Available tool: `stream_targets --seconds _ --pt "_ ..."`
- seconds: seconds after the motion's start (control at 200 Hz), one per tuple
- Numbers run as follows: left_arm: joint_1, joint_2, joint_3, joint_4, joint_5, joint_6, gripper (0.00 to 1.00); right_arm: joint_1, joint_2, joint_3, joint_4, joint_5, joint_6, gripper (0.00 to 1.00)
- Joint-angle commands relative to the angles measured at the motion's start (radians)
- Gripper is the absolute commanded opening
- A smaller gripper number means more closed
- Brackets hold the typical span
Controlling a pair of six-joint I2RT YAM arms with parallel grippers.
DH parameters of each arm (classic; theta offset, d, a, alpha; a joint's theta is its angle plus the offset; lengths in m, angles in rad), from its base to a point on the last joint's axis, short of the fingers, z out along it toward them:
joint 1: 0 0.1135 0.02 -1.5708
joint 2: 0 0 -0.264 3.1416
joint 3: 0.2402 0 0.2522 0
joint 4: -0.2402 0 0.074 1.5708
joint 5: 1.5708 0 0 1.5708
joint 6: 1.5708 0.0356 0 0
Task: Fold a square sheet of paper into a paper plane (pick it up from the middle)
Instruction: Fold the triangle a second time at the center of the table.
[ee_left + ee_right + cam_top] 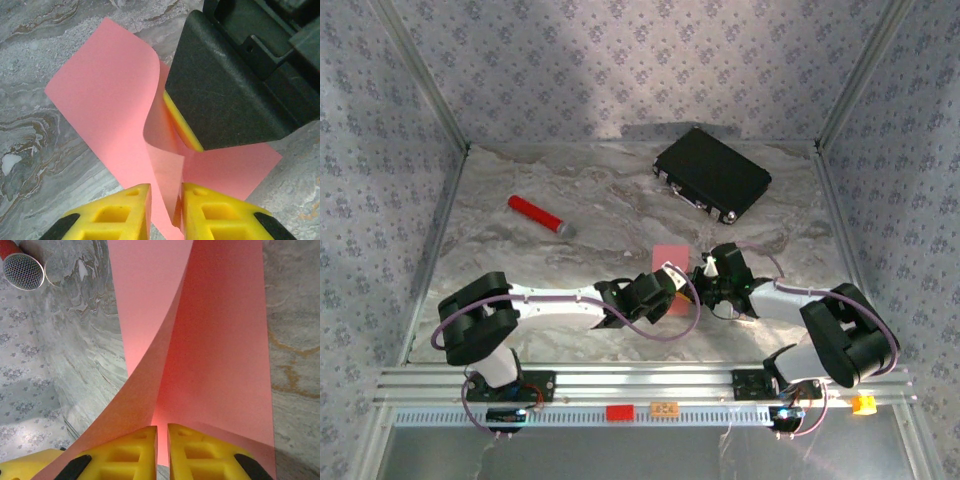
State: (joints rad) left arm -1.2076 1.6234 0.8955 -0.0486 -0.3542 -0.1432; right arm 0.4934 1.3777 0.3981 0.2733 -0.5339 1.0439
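Not yet pinching the sheet of paper (100,95), my left end effector (165,212) and right end effector (162,452) sit slightly open around it, bowed just ahead. First fold, I judge; next, match edges.

The sheet of paper (669,256) sits at the middle of the surface (570,265), with the left fingers (117,215) at its left and the right fingers (200,455) at its right. Behind it, the case (712,172) lies to the right and the cylinder (537,214) to the left
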Motion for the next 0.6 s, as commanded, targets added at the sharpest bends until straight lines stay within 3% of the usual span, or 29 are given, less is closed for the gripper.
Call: stream_targets --seconds 0.0,0.595 --pt "-0.009 -0.031 0.023 0.018 0.009 -0.014 0.23 0.002 0.010 0.022 -0.011 0.012 0.008 0.16" --pt "-0.007 -0.050 0.017 0.033 0.027 -0.035 0.28 0.004 0.012 0.023 -0.014 0.016 0.007 0.15"
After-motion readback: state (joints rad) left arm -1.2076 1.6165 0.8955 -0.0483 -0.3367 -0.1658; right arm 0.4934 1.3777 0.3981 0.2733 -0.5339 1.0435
